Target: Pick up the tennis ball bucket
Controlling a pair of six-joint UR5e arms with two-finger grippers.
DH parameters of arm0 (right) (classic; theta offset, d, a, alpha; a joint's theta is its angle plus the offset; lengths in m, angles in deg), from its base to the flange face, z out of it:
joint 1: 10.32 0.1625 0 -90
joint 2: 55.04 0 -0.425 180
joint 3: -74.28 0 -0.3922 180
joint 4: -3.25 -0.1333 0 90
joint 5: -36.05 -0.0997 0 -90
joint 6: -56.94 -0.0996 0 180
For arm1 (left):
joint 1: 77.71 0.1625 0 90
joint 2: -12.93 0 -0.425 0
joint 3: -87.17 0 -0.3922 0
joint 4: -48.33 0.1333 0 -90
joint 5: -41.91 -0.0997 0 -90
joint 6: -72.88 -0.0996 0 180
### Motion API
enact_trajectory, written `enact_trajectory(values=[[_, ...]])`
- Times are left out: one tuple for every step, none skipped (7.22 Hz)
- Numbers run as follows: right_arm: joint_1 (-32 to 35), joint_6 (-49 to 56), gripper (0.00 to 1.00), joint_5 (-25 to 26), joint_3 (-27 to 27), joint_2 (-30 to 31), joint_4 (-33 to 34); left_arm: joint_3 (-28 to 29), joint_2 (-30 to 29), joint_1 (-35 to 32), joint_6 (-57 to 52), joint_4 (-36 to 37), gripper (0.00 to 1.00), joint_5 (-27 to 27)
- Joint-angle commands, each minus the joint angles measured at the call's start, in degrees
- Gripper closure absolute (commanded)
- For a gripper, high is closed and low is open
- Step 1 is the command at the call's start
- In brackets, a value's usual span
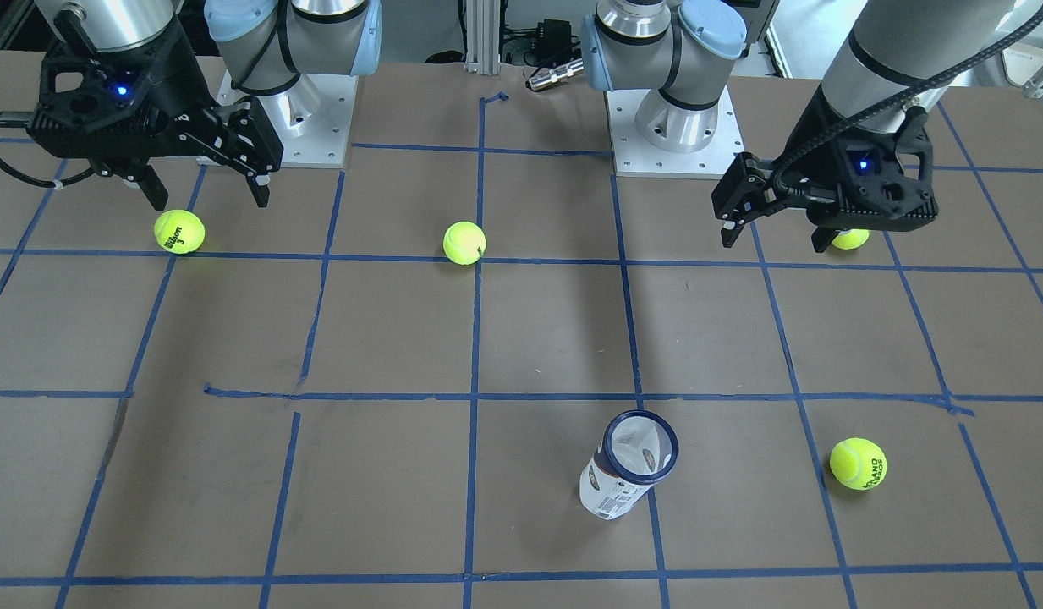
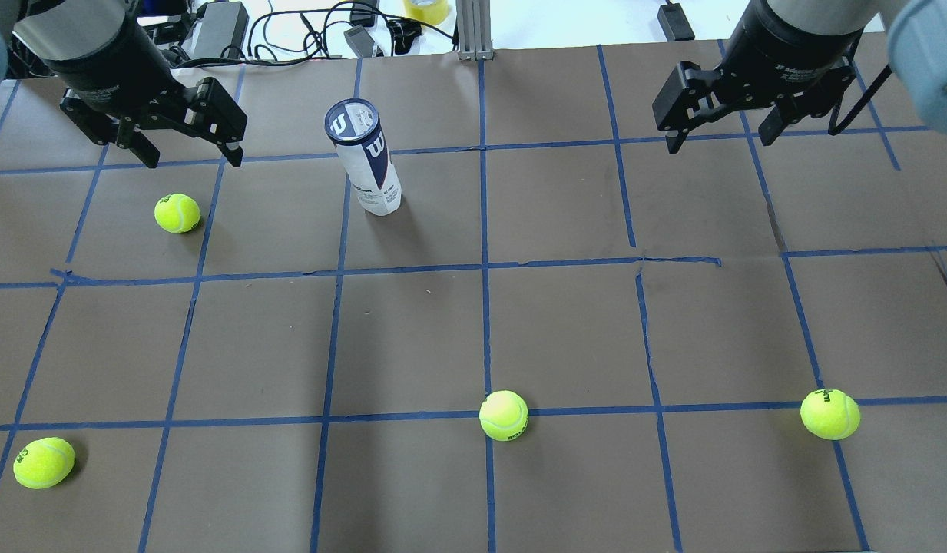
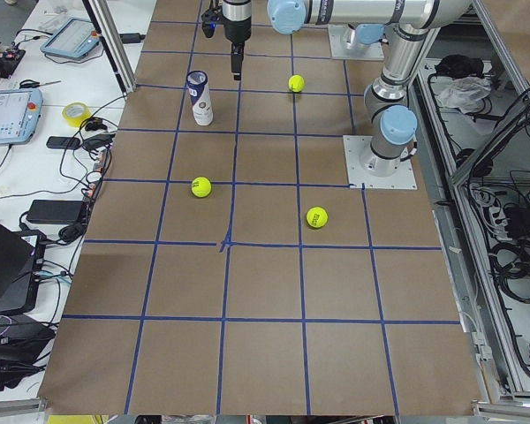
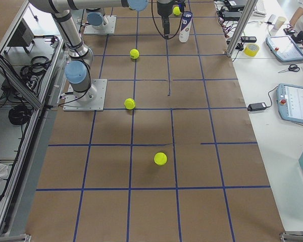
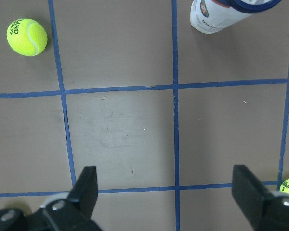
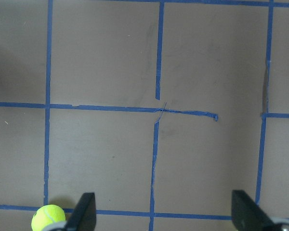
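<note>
The tennis ball bucket [image 2: 365, 165] is a slim clear tube with a white and navy label and a dark blue rim. It stands upright on the table's far side, left of centre, and looks empty. It also shows in the front view [image 1: 627, 465] and at the top of the left wrist view [image 5: 221, 12]. My left gripper [image 2: 185, 153] is open and empty, high above the table and apart from the bucket. My right gripper [image 2: 720, 142] is open and empty, high over the right side.
Several yellow-green tennis balls lie loose on the brown table with its blue tape grid: one [image 2: 177, 213] left of the bucket, one near the centre front [image 2: 504, 415], one front right [image 2: 830, 414], one front left [image 2: 44, 462]. Cables and devices lie beyond the far edge.
</note>
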Motion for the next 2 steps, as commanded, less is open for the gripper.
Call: enact_trajectory(values=[[0.12, 0.10, 0.00, -0.25, 0.39, 0.02, 2.75, 0.00, 0.02, 0.07, 0.00, -0.02, 0.00, -0.23], [-0.05, 0.10, 0.00, -0.25, 0.39, 0.02, 2.76, -0.09, 0.10, 0.07, 0.00, -0.02, 0.00, -0.24]])
